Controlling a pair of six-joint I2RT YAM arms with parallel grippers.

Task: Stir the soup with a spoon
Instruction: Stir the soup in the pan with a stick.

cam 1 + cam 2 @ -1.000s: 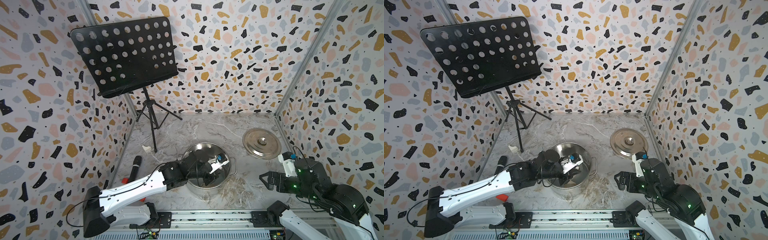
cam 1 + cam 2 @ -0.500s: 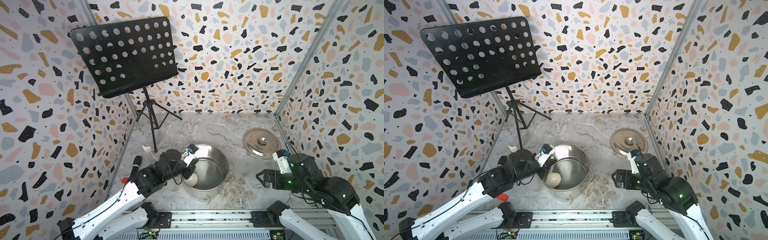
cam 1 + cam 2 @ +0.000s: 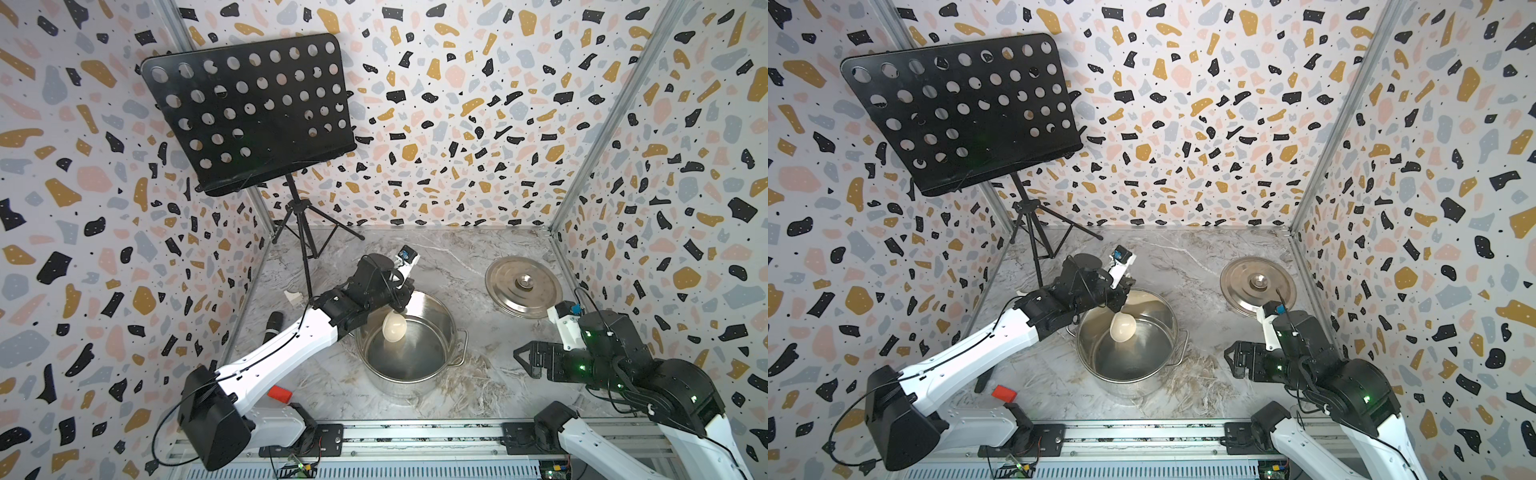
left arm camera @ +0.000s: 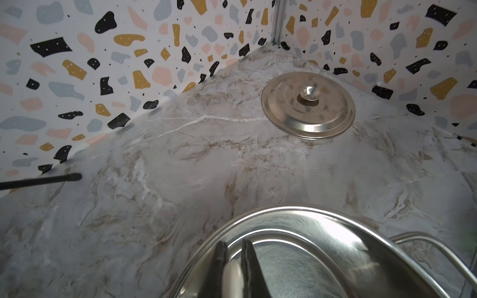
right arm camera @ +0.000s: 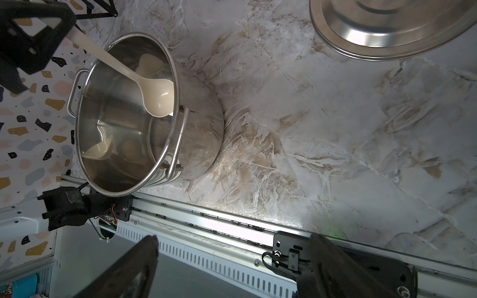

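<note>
Left gripper (image 3: 400, 306) shifted rearward, clamped on spoon (image 3: 394, 327) (bowl in pot (image 3: 409, 386)), right gripper (image 3: 525, 360) apart.

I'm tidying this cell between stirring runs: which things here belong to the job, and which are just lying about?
In the job: spoon, gripped by the left gripper; pot, under the spoon's bowl.
Lying about: lid, flat on the table; music stand; microphone; right gripper, open and holding nothing.

Both top views look down from high over the front rail (image 3: 415, 434) on the whole table (image 3: 457, 266). The left wrist camera skims the pot (image 4: 309, 224) rim toward the lid (image 4: 284, 108); the right wrist camera, close, shares both.
</note>
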